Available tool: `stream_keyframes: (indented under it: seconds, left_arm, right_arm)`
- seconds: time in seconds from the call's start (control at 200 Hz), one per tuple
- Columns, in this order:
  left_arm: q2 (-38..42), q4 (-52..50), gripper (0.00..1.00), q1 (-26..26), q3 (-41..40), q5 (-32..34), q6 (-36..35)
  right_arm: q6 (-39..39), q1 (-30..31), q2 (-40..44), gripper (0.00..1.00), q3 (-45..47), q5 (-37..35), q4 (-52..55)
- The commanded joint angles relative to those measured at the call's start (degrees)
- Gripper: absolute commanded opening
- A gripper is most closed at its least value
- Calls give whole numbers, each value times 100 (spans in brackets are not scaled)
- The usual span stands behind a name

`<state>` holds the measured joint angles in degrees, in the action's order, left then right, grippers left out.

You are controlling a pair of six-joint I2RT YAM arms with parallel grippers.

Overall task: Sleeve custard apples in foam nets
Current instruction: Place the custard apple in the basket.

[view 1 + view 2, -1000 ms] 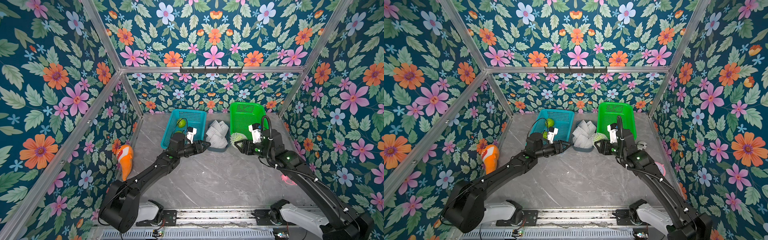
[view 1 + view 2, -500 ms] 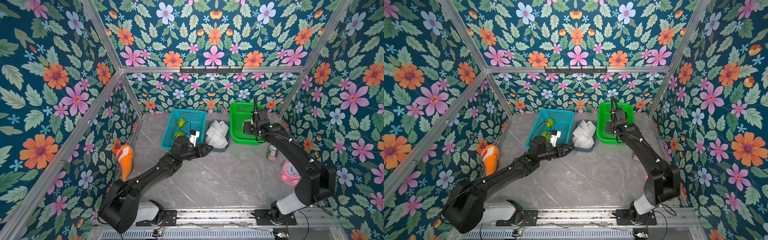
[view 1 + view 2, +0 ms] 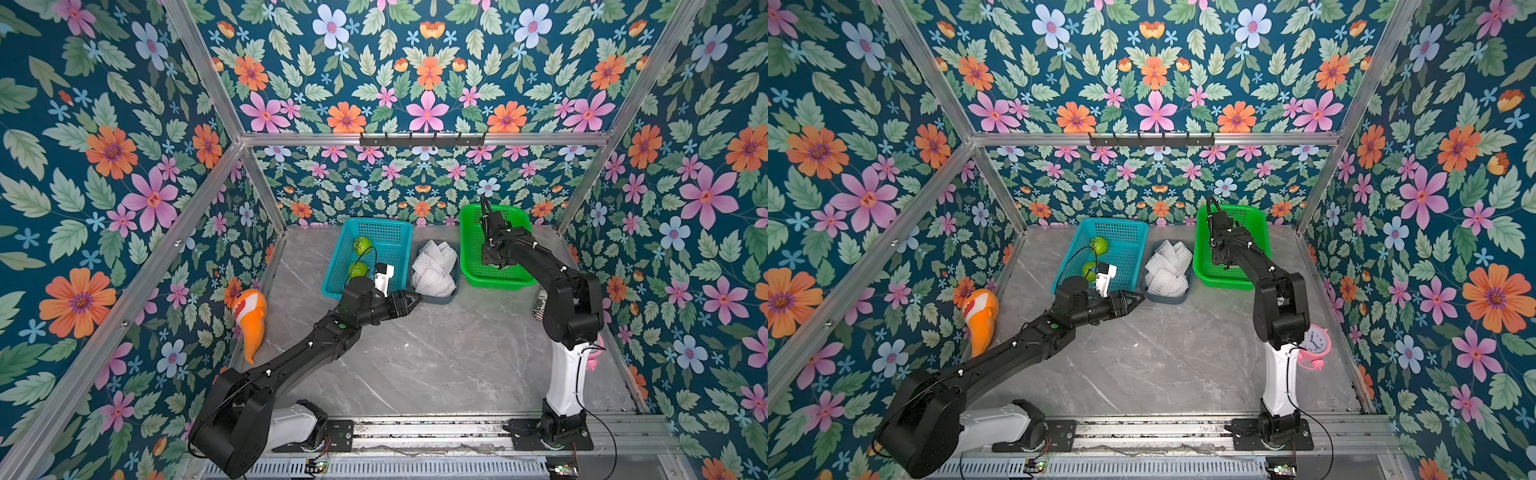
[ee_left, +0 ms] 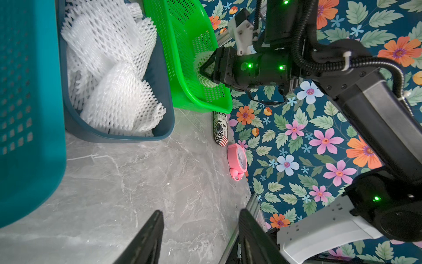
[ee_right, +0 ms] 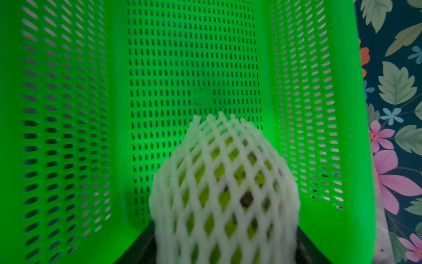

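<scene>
Two bare green custard apples [image 3: 362, 245] [image 3: 358, 270] lie in the teal basket [image 3: 390, 237]. White foam nets [image 3: 434, 266] [image 4: 109, 68] are piled in a dark grey tray [image 4: 164, 128] between the baskets. My right gripper [image 3: 493, 262] [image 4: 205, 68] [image 5: 225, 251] reaches down into the green basket [image 3: 473, 249] [image 5: 68, 114], shut on a third custard apple sleeved in a foam net [image 5: 225, 194] [image 4: 202, 58]. My left gripper [image 3: 415, 298] [image 4: 201, 212] hangs open and empty over the table, just in front of the tray.
An orange clownfish toy [image 3: 249, 316] lies by the left wall. A pink alarm clock [image 3: 1316, 343] [image 4: 238, 160] and a printed can [image 4: 220, 129] sit by the right wall, behind the right arm. Floral walls close in three sides.
My right arm has swung from beside the tray back over the green basket, carrying the netted fruit down into it. The left arm has shifted only slightly.
</scene>
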<state>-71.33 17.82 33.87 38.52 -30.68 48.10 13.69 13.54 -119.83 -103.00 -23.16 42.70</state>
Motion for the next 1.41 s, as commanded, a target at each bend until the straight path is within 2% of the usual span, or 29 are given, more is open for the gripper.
stream_keyframes:
  seconds: [0.0,0.44,0.64,0.84,1.12,1.4]
  left_arm:
    - [-6,-16,56,6,-3,72,-56]
    - [-12,16,56,6,-60,158,-16]
    - [-35,28,55,6,-81,206,-17]
    - [-43,46,55,5,-119,206,-18]
    - [-144,109,55,6,-106,197,-6]
    - [-177,-31,55,6,-14,302,-69]
  right_arm:
    - [-42,-9,-249,65,-190,-67,317]
    - [-33,-52,-1121,69,-924,90,881]
    - [-55,-44,-1223,81,-1110,210,1075]
    - [55,-36,-1142,90,-1138,298,1211]
    - [37,47,-920,93,-1202,409,1300]
    - [96,221,-330,93,-1152,465,1293]
